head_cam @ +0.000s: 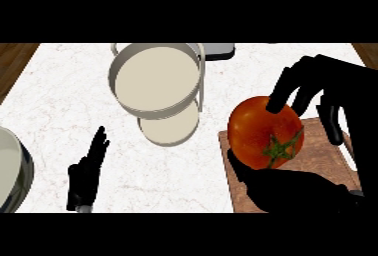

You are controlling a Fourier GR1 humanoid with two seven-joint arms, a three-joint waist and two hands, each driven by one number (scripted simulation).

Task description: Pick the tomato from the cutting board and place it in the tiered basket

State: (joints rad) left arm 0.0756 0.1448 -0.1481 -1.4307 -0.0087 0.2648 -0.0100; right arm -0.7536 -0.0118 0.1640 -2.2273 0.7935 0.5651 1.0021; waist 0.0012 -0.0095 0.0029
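White marbled counter point(66, 100) fills most of the head view, with strips of brown wood point(15, 60) showing past its far corners on both sides. Toward the far middle stands the tiered basket point(156, 75), seen from above as two round cream trays with grey rims; the larger upper tray overlaps the smaller lower tray point(171, 131), which peeks out on the near side, and both hold nothing. A grey block point(218, 50) sits just behind the basket at the far edge. At the near right lies the brown wooden cutting board point(325, 160), its long side running toward the robot. The tomato point(258, 132), red with a green star-shaped stem turned to the near right, shows over the board's far left corner and partly over the bare counter beside it. The right hand point(332, 80) is clamped on it: dark fingers point(284, 95) curl down over its far right side, while the rest of the hand wraps under its near side and hides part of the board. Whether the tomato touches the board cannot be told. It is well apart from the basket, to the basket's right. The left hand point(85, 175) rests at the near left, fingers straight and together, pointing away, holding nothing. A pale round rimmed dish point(11, 170) is cut off by the left edge.
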